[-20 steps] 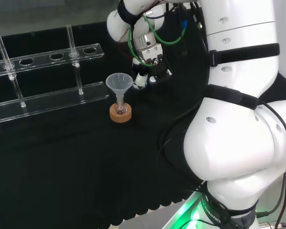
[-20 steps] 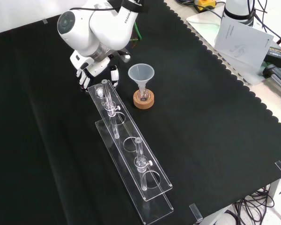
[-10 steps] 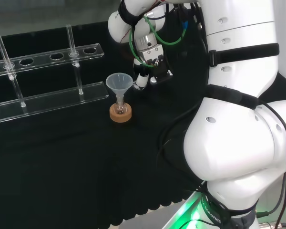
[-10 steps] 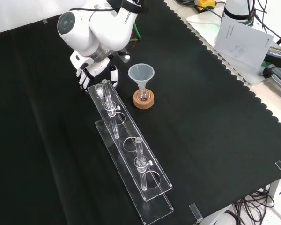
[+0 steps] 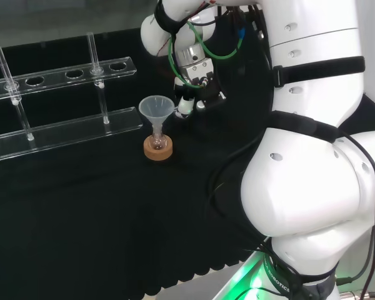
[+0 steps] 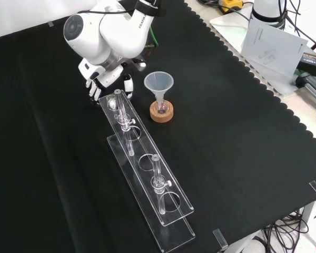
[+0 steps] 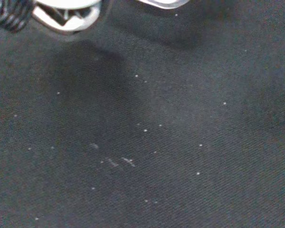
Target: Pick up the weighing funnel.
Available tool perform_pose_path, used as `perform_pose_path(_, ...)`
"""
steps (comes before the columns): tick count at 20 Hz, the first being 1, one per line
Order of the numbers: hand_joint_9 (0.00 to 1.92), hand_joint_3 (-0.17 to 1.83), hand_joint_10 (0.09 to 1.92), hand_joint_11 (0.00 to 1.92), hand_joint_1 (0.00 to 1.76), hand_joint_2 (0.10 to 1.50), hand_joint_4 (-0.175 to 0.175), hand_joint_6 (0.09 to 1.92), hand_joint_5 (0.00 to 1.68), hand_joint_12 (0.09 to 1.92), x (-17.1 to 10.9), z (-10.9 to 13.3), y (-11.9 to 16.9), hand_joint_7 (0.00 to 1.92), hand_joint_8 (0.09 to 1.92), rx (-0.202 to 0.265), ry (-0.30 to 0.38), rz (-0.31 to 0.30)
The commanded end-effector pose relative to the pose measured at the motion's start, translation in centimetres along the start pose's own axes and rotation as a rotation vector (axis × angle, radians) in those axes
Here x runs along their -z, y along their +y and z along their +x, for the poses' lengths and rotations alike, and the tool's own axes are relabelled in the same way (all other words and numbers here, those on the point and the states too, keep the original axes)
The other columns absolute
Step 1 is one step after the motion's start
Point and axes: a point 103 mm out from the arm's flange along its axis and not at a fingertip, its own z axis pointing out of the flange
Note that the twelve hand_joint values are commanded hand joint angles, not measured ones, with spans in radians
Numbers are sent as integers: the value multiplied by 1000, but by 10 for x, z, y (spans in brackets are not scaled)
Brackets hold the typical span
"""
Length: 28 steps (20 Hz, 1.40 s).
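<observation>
On black cloth (image 6: 242, 158): robot hand (image 6: 101, 79) beside rack (image 6: 138, 147) end, grasp unclear | papers (image 6: 271, 42) past scalloped edge

One funnel (image 6: 158, 83) stands on one black cloth (image 6: 226, 132), its stem in one small flask (image 6: 161, 104) on one cork ring (image 6: 161, 113). Just left of the funnel in the front view lies one clear rack (image 6: 138, 147) of two plates. Its upper plate has four round holes, and two upright rods (image 6: 156, 168) stand in it. One hand (image 6: 102, 79) on one white arm (image 6: 105, 31) hangs left of the funnel in that view. One paper sheet (image 6: 274, 39) lies well to the funnel's right.
</observation>
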Motion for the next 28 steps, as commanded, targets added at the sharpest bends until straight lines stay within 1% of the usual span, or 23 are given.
perform_pose_path(1, 792, 561, 522, 472, 875, 598, -4, 730, 658, 1308, -1, 3, 2, 434, 705, 20, 16, 0)
perform_pose_path(4, 794, 561, 524, 472, 879, 601, -2, 734, 672, 1308, -1, 4, 3, 437, 706, 16, 13, -7)
perform_pose_path(6, 800, 561, 524, 474, 889, 610, 14, 735, 742, 1308, -1, 7, 4, 440, 707, 6, -1, -8)
perform_pose_path(9, 807, 564, 525, 478, 910, 622, 29, 746, 824, 1308, -1, 18, 7, 446, 708, -2, -15, -4)
perform_pose_path(12, 817, 568, 526, 484, 942, 628, 38, 748, 873, 1306, -1, 27, 9, 454, 708, -5, -31, -5)
perform_pose_path(16, 826, 573, 523, 489, 995, 617, 42, 738, 893, 1302, -2, 28, 8, 458, 706, -1, -43, 2)
perform_pose_path(20, 827, 579, 519, 490, 1008, 611, 38, 730, 877, 1299, 0, 24, 6, 454, 703, 0, -44, -2)
perform_pose_path(22, 823, 603, 512, 493, 1005, 596, 26, 753, 825, 1294, 1, 22, 5, 446, 699, 2, -37, -4)
perform_pose_path(25, 788, 643, 510, 480, 985, 560, -6, 796, 638, 1296, 2, 17, 2, 408, 701, 5, -23, -7)
perform_pose_path(26, 775, 647, 508, 475, 979, 551, -15, 785, 575, 1296, 2, 16, 1, 394, 699, 7, -19, -9)
perform_pose_path(28, 740, 648, 527, 457, 965, 538, -28, 706, 466, 1307, 3, 14, -1, 356, 710, 10, -18, -6)
